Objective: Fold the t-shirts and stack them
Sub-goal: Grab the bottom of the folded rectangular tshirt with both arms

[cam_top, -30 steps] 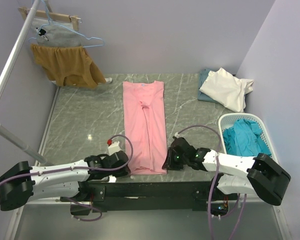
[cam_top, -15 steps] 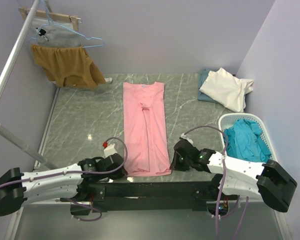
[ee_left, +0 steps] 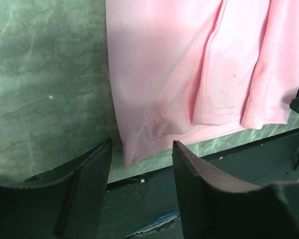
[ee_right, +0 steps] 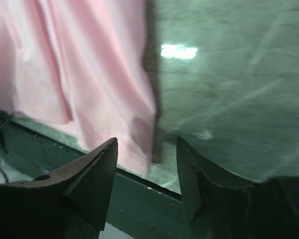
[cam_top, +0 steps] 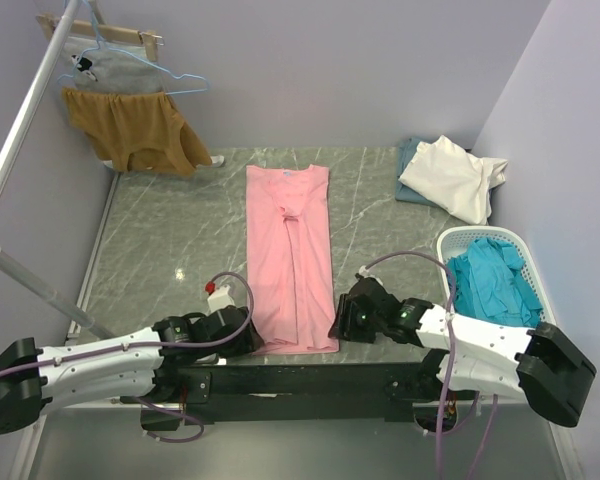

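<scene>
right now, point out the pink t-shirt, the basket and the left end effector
pink t-shirt (cam_top: 290, 250), top view, mid body
basket (cam_top: 470, 231), top view, far rim
left end effector (ee_left: 142, 143), left wrist view, between fingertips

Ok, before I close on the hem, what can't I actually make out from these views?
Top view: the fingertips of the left gripper and right gripper sit under their own wrists; contact with the pink t-shirt unclear.
Right wrist view: motion blur smears the hem corner.
Top view: the grey-blue shirt is mostly covered by the cream-white shirt.
Basket: teal shirts heaped, count unreadable.
</scene>
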Controlling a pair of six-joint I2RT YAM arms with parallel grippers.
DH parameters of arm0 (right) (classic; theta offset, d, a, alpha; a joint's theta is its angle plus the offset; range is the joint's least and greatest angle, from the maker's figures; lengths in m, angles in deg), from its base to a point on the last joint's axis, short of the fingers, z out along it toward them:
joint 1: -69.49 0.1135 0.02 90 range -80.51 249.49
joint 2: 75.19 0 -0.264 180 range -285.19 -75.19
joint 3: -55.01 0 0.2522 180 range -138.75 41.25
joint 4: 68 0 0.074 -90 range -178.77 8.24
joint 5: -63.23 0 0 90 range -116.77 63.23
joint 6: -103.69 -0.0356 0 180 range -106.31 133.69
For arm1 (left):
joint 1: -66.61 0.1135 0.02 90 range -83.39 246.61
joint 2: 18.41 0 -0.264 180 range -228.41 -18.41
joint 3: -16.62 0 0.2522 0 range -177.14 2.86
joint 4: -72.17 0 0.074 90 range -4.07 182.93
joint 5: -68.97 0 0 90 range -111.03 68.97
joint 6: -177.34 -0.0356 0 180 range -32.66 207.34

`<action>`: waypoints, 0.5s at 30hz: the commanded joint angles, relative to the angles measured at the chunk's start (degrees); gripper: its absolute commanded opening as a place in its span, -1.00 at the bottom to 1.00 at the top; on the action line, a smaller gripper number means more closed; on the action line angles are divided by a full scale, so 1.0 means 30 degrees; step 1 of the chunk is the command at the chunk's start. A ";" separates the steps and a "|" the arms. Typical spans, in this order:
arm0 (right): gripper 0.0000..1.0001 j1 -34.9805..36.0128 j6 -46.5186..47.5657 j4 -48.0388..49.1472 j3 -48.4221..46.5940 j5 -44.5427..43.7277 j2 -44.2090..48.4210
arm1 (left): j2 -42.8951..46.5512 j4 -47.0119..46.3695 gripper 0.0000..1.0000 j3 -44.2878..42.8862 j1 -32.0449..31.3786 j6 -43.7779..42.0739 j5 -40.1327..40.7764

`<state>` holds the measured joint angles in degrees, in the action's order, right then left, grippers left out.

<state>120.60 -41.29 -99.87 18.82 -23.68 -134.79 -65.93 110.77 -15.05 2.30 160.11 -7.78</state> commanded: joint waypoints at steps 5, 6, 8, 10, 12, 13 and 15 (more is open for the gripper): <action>-0.01 0.0306 0.0133 0.3719 0.1092 0.3448 -0.2982 | -0.1674 -0.0632 -0.24 0.0491 -0.0066 -0.0703 -0.0521; -0.12 0.0335 0.0192 0.3925 0.1005 0.3480 -0.3132 | -0.1764 -0.0808 -0.33 0.0550 -0.0066 -0.0703 -0.0725; -0.28 0.0511 0.0251 0.4102 0.0829 0.3539 -0.3570 | -0.2056 -0.1131 -0.69 0.0609 -0.0095 -0.0732 -0.0815; -0.64 0.0540 0.0280 0.3869 0.0654 0.3277 -0.3602 | -0.2174 -0.1103 -0.98 0.0377 -0.0095 -0.0936 -0.0815; -0.94 0.0570 0.0426 0.3578 0.0478 0.2840 -0.3311 | -0.2263 -0.0899 -0.98 -0.0207 -0.0095 -0.1141 -0.0641; -1.00 0.0570 0.0456 0.3314 0.0187 0.2546 -0.3106 | -0.2263 -0.0665 -0.98 -0.0472 -0.0095 -0.1345 -0.0378; -1.00 0.0570 0.0747 0.2671 -0.0107 0.2193 -0.2375 | -0.2059 0.0183 -0.98 -0.1347 -0.0095 -0.1464 -0.0026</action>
<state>121.72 -40.92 -87.17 19.56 -14.24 -144.42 -71.75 105.88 -15.58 2.28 158.01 -9.20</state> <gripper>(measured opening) 0.015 0.024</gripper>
